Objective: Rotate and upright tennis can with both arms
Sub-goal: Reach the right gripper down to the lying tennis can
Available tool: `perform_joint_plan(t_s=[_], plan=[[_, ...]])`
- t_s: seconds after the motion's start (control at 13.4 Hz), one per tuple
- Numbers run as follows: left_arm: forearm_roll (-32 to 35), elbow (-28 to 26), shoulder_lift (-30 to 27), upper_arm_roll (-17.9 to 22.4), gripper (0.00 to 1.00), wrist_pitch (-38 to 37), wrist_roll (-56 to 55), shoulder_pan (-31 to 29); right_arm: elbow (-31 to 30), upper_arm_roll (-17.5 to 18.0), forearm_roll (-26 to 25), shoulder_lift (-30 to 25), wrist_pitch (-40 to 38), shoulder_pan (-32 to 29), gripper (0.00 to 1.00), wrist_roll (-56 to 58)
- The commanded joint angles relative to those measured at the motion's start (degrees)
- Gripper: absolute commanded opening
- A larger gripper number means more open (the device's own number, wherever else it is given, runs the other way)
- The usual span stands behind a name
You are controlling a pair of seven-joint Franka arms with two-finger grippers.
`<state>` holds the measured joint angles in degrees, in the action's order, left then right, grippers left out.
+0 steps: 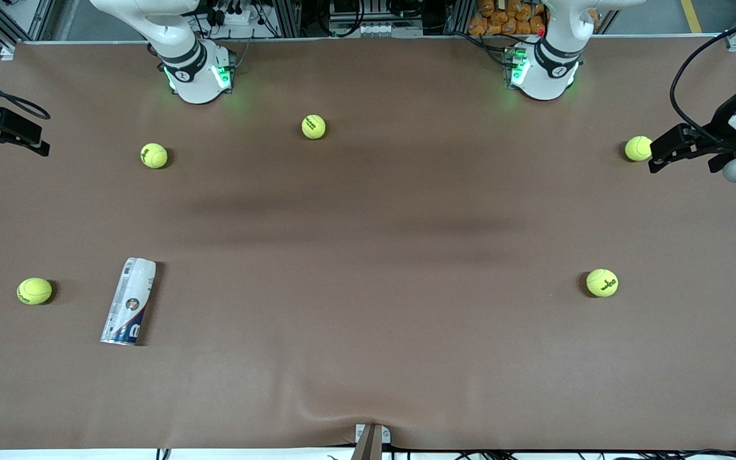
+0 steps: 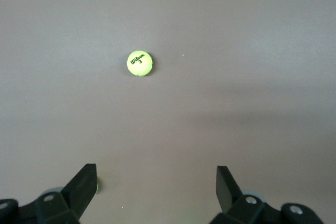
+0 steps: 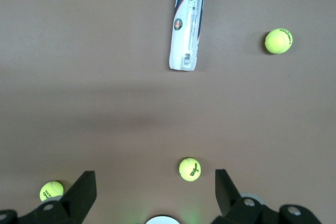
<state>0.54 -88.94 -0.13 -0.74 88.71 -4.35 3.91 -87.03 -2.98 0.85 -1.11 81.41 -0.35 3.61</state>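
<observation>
Lettering on the tennis ball [image 2: 139, 63] in the left wrist view reads "Wilson 3" in black; a second ball [image 3: 189, 169] in the right wrist view also carries the Wilson name. The tennis can [image 1: 129, 301] lies on its side on the brown table [image 1: 368, 211] toward the right arm's end, in the part nearer the front camera, with a round emblem and a barcode panel on its white, navy and red label; its other print is too small to read. Its long axis runs roughly toward and away from the front camera, slightly slanted, silvery rim nearest that camera. One ball [image 1: 34, 291] sits beside it. The left gripper [image 1: 662, 155] hangs high over the table at the left arm's end, fingers spread and empty. The right gripper [image 1: 39, 142] waits high over the table at the right arm's end, likewise spread wide with nothing between its fingers.
</observation>
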Motion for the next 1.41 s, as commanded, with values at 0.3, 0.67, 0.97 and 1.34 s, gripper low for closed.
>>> perform_joint_plan(t_s=[0.3,0.67,0.97,1.34], plan=[[0.25,1.05,0.66,-0.23,1.0,-0.46,0.93,-0.4,-2.0,0.26,-1.2,-1.62,0.42,-0.18,1.0,0.35],[0.68,1.23,0.75,-0.67,1.0,-2.65,-1.27,0.13,-2.09,0.17,-1.2,3.81,3.05,-0.7,1.0,0.44],[1.48,2.46,0.75,-0.76,1.0,-2.92,-0.57,0.39,-1.83,-0.01,-1.46,14.0,9.89,-1.85,1.0,0.44],[0.95,2.37,0.93,-0.76,1.0,-2.92,-0.4,0.39,-1.48,-0.01,-1.46,28.67,25.61,-1.5,1.0,-0.09]])
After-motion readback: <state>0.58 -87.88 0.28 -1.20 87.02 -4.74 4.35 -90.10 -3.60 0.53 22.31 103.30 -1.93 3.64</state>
